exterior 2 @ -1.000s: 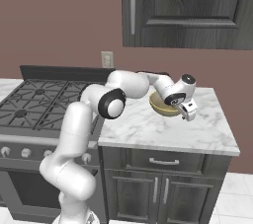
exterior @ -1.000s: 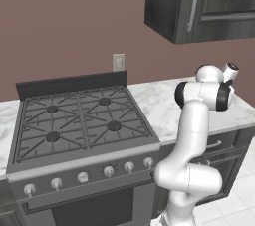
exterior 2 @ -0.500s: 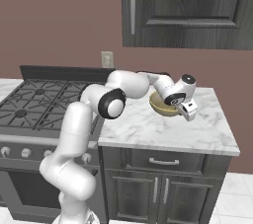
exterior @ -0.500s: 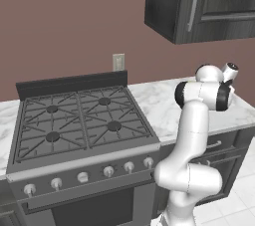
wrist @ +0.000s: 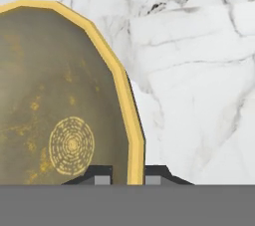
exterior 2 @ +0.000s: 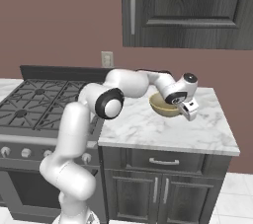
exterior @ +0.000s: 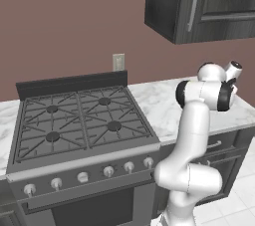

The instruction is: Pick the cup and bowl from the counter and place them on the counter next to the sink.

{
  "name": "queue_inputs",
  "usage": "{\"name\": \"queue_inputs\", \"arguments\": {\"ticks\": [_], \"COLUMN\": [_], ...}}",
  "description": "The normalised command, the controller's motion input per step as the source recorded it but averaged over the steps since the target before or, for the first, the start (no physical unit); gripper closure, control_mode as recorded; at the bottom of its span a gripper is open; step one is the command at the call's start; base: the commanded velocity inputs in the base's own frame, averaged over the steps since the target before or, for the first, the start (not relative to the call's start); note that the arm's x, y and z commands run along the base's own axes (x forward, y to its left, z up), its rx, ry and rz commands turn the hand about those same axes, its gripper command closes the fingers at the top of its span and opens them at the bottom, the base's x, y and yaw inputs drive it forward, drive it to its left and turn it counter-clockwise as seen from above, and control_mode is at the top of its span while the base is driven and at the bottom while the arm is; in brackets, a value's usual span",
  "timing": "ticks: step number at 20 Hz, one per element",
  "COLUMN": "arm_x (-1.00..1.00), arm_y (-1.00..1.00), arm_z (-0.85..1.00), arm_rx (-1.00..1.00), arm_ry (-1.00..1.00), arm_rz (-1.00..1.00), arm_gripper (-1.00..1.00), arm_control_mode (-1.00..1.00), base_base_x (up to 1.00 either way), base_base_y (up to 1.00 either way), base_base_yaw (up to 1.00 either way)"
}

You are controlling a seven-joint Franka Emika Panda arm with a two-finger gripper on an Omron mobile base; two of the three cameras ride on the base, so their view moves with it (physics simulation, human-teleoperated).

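The bowl was found on the marble counter, on the stretch to the right of the stove, and it was seen in the right base view half hidden behind the hand. The gripper had been brought down over the bowl's near edge, so that one dark fingertip stood inside the rim and the other outside it, against the marble. The yellow rim was seen between the two tips with a clear gap left on the inner side; the fingers were therefore judged to be nearly closed but not yet pinching the bowl's wall. A rim grip of this kind was probably chosen because the bowl is too wide to be spanned across its whole body.

The bowl appeared to be resting flat on the counter, with a narrow shadow seen under its outer edge, so a lift was judged not yet made. The arm was seen reaching well out to the side, its wrist bent down over the bowl.

Neither a cup nor a sink could be made out. The step in hand was taken to be the securing of the bowl before it is carried off toward the sink.
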Motion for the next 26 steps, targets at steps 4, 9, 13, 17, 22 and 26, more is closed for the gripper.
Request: {"name": "queue_inputs", "arguments": {"ticks": [4, 9, 13, 17, 22, 26], "arm_x": [-0.52, -0.45, -0.23, -0.21, -0.40, -0.57], "arm_y": [0.00, 0.00, 0.03, 0.09, 0.31, 0.34], "arm_z": [0.28, 0.26, 0.12, 0.11, 0.19, 0.20], "arm_rx": [0.00, 0.00, 0.00, 0.00, 0.00, 0.00], "arm_ry": [-0.02, -0.04, -0.08, -0.08, -0.01, 0.00], "arm_rz": [0.05, 0.06, 0.04, 0.03, 0.05, 0.06], "arm_gripper": [1.00, 1.00, 1.00, 1.00, 1.00, 1.00], "arm_control_mode": [-1.00, -1.00, -1.00, -1.00, -1.00, -1.00], "base_base_x": [0.00, 0.00, 0.00, 0.00, 0.00, 0.00], "base_base_y": [0.00, 0.00, 0.00, 0.00, 0.00, 0.00], "base_base_yaw": [0.00, 0.00, 0.00, 0.00, 0.00, 0.00]}}
